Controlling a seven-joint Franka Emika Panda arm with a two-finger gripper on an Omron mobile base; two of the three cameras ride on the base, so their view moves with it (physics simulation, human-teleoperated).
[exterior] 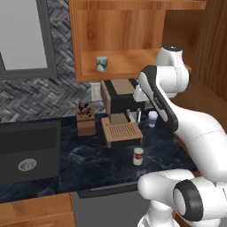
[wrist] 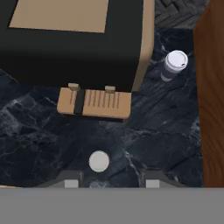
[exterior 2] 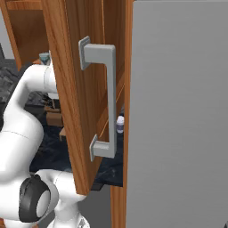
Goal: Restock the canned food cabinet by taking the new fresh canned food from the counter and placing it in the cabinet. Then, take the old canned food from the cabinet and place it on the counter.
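Here, in the hand view, the small white can with a red band and silvery top (wrist: 99, 161) stands upright on the dark blue-black marbled stone counter (wrist: 39, 131), seen from straight above as a pale disc. It lies below the two-finger gripper (wrist: 109, 183), slightly toward one fingertip (wrist: 71, 183) and apart from both; nothing is held. The two fingertips stand at a moderate spacing with bare counter between them, and whether the jaws count as open or closed cannot be told.

In the left base view the same can (exterior: 138, 156) stands near the counter's front edge, just in front of a tan and black coffee machine (exterior: 119, 111). The white arm (exterior: 177, 115) rises from the lower right, folds at a raised elbow and reaches back toward the machine, the hand pointing down over the counter.

Counted: one red-banded can; one squat grey-blue can with a pale mark (exterior: 101, 64), upright on the shelf board of the orange-brown wooden wall cabinet (exterior: 119, 31); one pale lidded cup (wrist: 174, 64) beside the machine; one wooden knife block (exterior: 85, 119); one grey cabinet handle (exterior 2: 101, 98).
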